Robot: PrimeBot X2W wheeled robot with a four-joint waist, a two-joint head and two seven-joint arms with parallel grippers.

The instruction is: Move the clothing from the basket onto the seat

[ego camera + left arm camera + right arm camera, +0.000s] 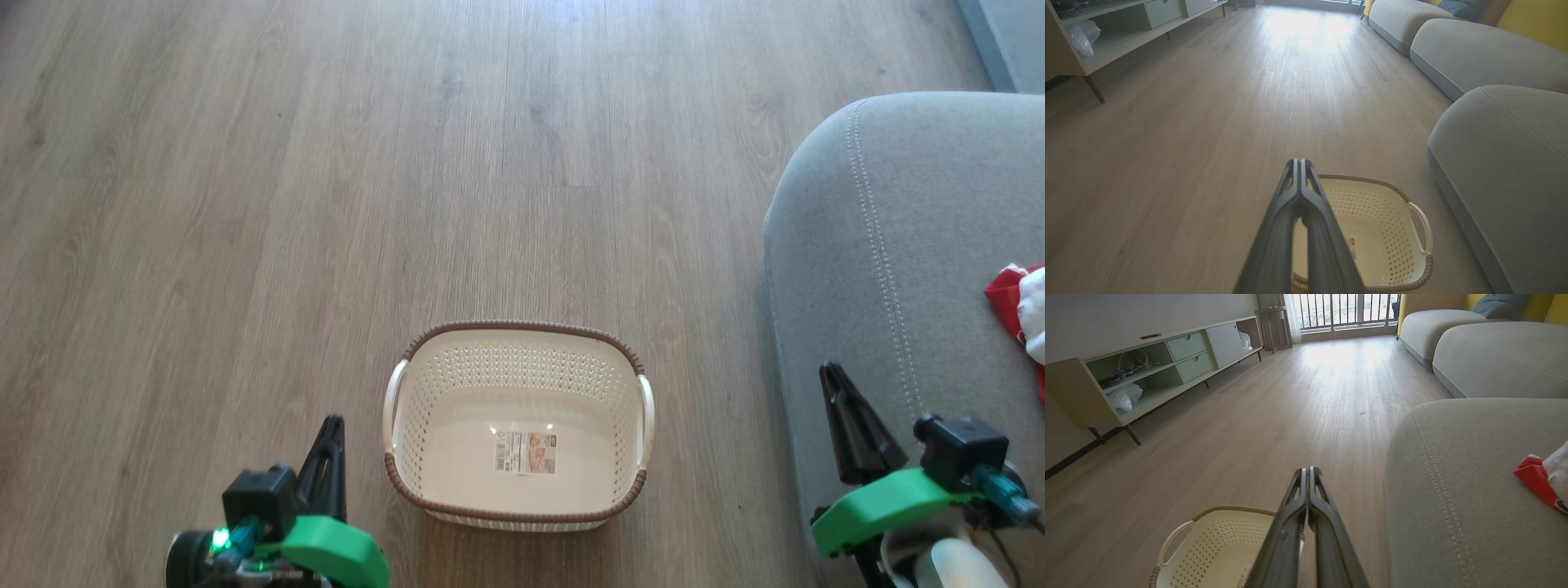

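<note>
Low at the left of the head view, my left fingers (331, 429) are pressed together and point up the frame. They sit just left of the basket (514, 371), apart from its rim. The basket stands on the wooden floor (286, 180) at lower centre, with a label (525, 452) on its bare bottom. At the lower right my right fingers (837, 384) are pressed tight too, pinching nothing, over the near edge of the seat (865, 261). The clothing (1006, 294), red with a white part, lies on the seat at the right edge of the frame. It is to the right of my right fingers and apart from them, and well apart from the basket.

From my left wrist, my left fingers (1299, 165) run up the middle, with the basket (1372, 204) at the lower right behind them and its handle (1423, 228) facing the seat (1506, 163).

From my right wrist, my right fingers (1306, 473) stand between the basket (1216, 539) at the lower left and the seat (1453, 477) at the right. The clothing (1535, 477) lies at the right edge. This view also gives a long shelf unit (1167, 367) at the upper left and a railing (1347, 308) at the top.
</note>
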